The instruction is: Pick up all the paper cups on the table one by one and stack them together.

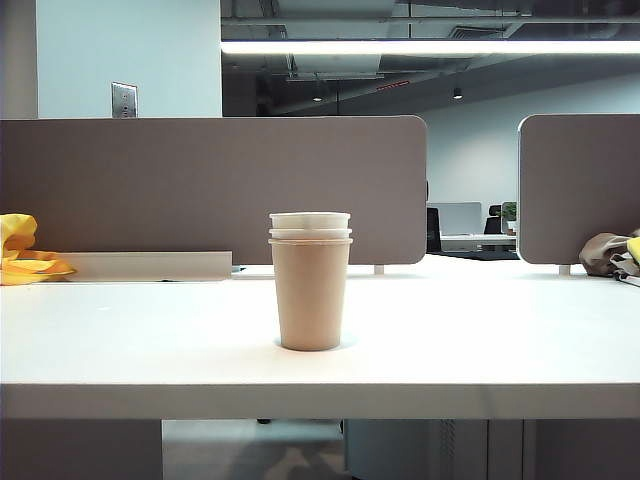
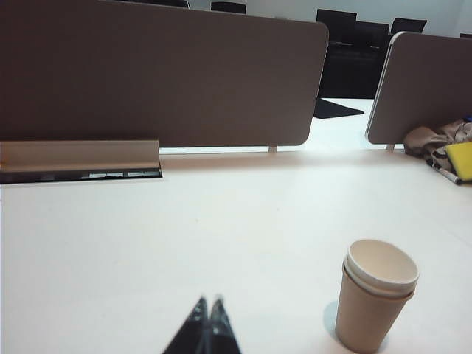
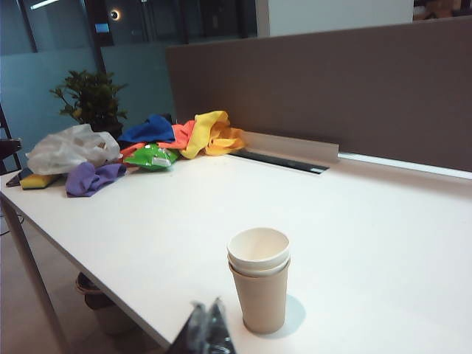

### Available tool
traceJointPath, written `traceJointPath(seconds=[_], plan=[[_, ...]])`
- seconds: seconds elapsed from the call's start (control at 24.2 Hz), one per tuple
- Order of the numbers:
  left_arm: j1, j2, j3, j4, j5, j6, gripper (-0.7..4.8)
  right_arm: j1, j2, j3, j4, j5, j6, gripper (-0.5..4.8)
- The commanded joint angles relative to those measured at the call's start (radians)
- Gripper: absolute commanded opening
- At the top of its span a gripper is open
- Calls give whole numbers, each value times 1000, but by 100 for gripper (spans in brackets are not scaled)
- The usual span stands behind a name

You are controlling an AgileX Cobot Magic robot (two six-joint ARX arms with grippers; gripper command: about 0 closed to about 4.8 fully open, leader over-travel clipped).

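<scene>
The paper cups [image 1: 310, 285] stand as one upright stack near the middle of the white table [image 1: 500, 340]: a tan-brown cup on the outside with two white rims showing above it. The same stack [image 2: 372, 299] appears in the left wrist view and as the stack [image 3: 259, 284] in the right wrist view. My left gripper [image 2: 209, 301] is shut and empty, well apart from the stack. My right gripper [image 3: 205, 306] is also shut and empty, near the table's front edge, a short way from the cups. Neither gripper shows in the exterior view.
Grey-brown divider panels [image 1: 210, 190] stand along the back of the table. A heap of coloured cloths [image 3: 177, 136] and a white bag [image 3: 70, 147] lie at one end. A yellow cloth [image 1: 25, 255] lies far left, a brown bundle [image 1: 605, 255] far right.
</scene>
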Motion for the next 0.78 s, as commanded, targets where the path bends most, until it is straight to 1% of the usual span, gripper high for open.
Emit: traceJointPath(seconds=[0.04, 0.21, 0.58, 0.66, 0.78], plan=[[1, 0, -31, 29, 13, 3, -6, -1, 1, -32, 43, -3, 1, -1], [1, 0, -80, 29, 23, 3, -6, 0, 1, -107, 80, -3, 1, 0], [1, 0, -145, 55, 23, 3, -6, 6, 1, -179, 90, -3, 1, 0], [1, 0, -161, 73, 24, 3, -6, 5, 0, -202, 130, -3, 1, 0], [1, 0, -177, 77, 24, 3, -6, 5, 0, -216, 146, -3, 1, 0]])
